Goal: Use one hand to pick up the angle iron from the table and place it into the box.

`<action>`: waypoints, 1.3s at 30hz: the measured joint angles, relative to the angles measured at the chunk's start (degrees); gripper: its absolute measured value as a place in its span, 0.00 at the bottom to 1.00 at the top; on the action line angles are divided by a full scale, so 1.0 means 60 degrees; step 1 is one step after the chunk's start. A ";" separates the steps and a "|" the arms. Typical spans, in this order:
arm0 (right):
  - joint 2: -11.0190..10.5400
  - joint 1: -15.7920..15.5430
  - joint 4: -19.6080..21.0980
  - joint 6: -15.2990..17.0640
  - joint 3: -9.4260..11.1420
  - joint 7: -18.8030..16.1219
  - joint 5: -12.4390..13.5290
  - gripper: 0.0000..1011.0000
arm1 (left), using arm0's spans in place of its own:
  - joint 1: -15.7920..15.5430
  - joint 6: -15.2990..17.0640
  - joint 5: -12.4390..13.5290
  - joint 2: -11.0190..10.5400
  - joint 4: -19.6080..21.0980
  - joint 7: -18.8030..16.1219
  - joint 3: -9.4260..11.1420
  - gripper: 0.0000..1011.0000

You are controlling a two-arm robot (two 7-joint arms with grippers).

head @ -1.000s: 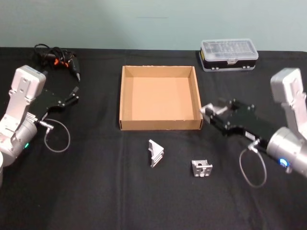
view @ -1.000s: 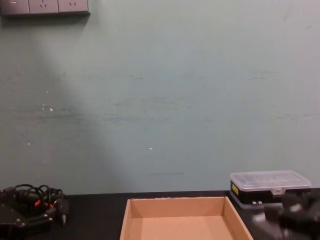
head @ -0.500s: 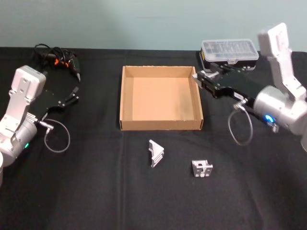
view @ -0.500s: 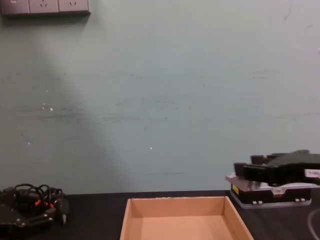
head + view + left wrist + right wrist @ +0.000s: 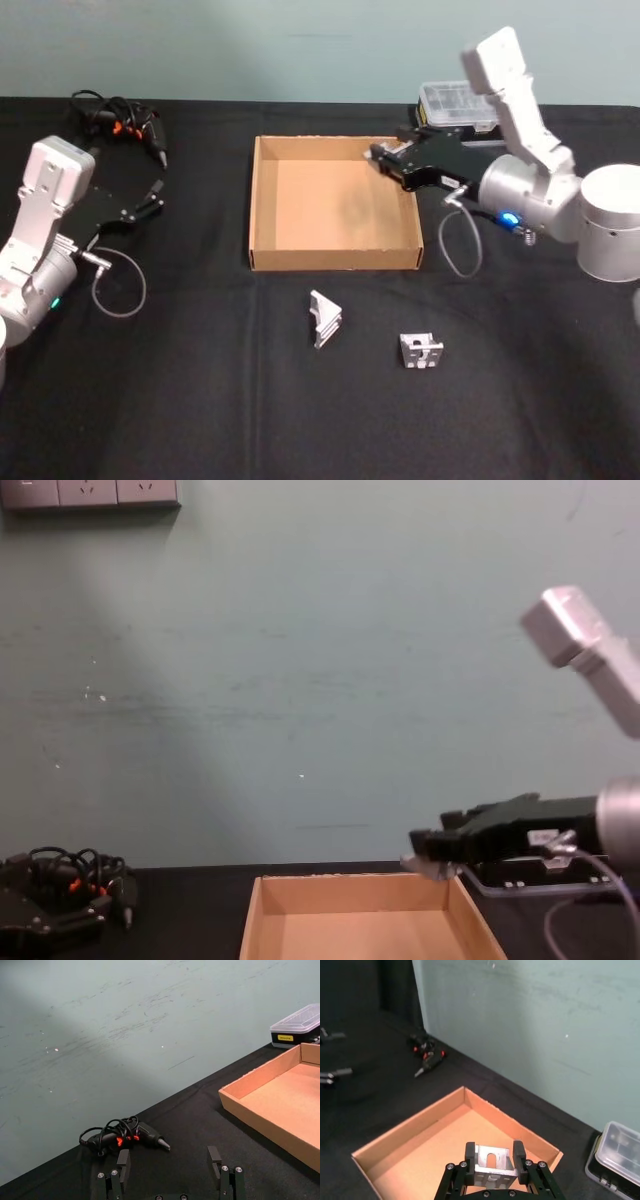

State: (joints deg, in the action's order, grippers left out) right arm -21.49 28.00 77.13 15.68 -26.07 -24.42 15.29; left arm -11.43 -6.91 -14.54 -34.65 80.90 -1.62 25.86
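Observation:
My right gripper (image 5: 378,158) hangs over the far right part of the tan box (image 5: 335,260), shut on a silver angle iron (image 5: 492,1166) held between its black fingers (image 5: 469,1154). The chest view has the same gripper (image 5: 425,854) just above the box's (image 5: 355,892) back wall. Two more angle irons lie on the black table (image 5: 200,400) in front of the box, one (image 5: 324,319) near the middle and one (image 5: 421,351) to its right. My left gripper (image 5: 155,200) rests open at the table's left, its fingers (image 5: 214,1157) empty.
A clear-lidded plastic case (image 5: 455,100) stands behind the right arm at the back right, beside the box's corner (image 5: 620,1152). A black tool with a black cable and red-orange parts (image 5: 120,125) lies at the back left, beyond the left gripper (image 5: 122,1135).
My right arm has swung up and to the left, from beside the box's front right corner to above its far right part, carrying the angle iron. The left arm has not moved.

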 joint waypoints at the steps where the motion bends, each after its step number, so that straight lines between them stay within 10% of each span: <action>1: 0.0041 0.0078 -0.0112 0.0020 -0.0061 -0.0005 -0.0060 0.45 | 0.0000 0.0000 -0.0001 0.0000 0.0000 0.0000 0.0000 0.99; 26: 0.1945 0.1976 -0.4362 -0.0727 -0.0782 -0.0176 -0.1277 0.45 | 0.0000 0.0000 0.0000 0.0000 0.0000 0.0000 0.0000 0.99; 39: 0.2169 0.2060 -0.4755 -0.0758 -0.0755 -0.0155 -0.1397 0.46 | 0.0000 0.0000 0.0000 0.0000 0.0000 -0.0001 0.0000 0.99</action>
State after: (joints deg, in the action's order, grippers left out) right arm -8.48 40.37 48.60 11.13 -30.60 -25.35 6.91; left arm -11.43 -6.91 -14.54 -34.65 80.90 -1.62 25.86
